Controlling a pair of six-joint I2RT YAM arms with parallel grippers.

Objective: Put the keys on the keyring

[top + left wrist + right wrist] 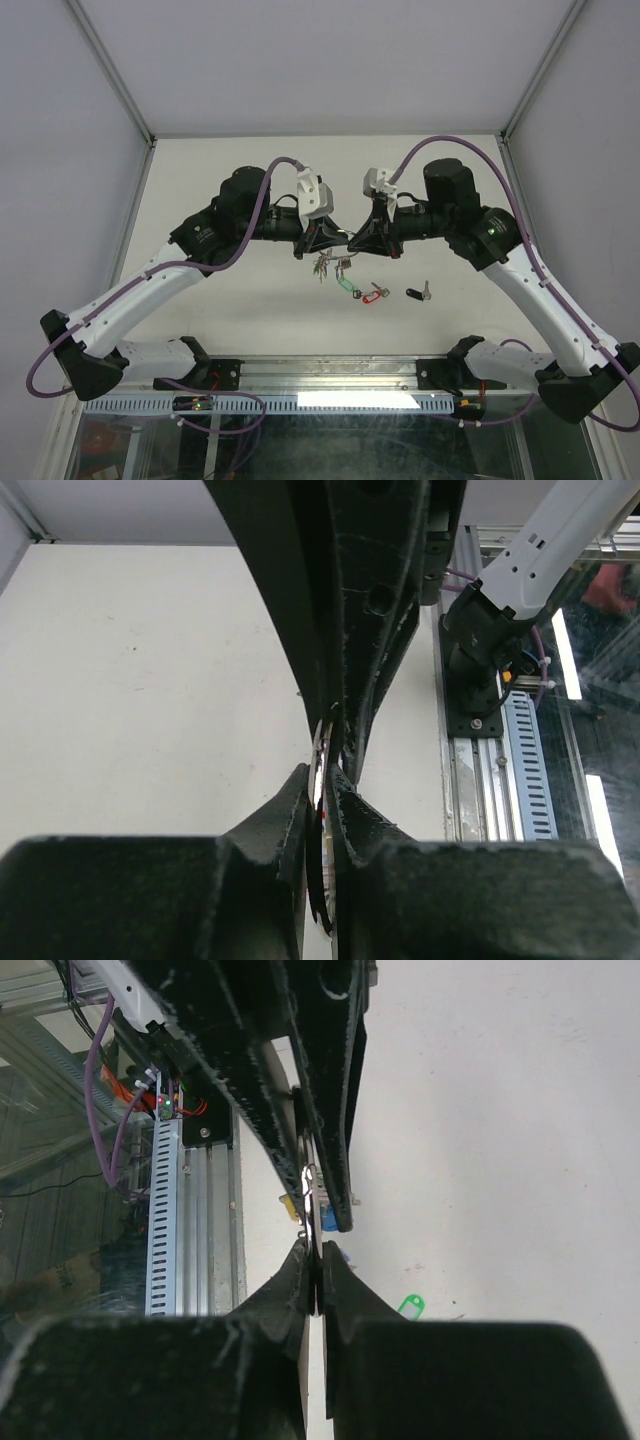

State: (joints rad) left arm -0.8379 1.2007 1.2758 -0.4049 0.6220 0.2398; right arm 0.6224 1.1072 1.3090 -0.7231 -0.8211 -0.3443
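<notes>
Two views (wrists): keyring [317, 770] edge-on | top only: red key [374, 293], black key [417, 292]

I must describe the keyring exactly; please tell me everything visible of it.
The keyring is a thin silver wire ring, seen edge-on in both wrist views. The jaws of both arms pinch it from opposite sides. A bunch of small keys hangs from it, with a blue tag and a yellow tag.
</notes>
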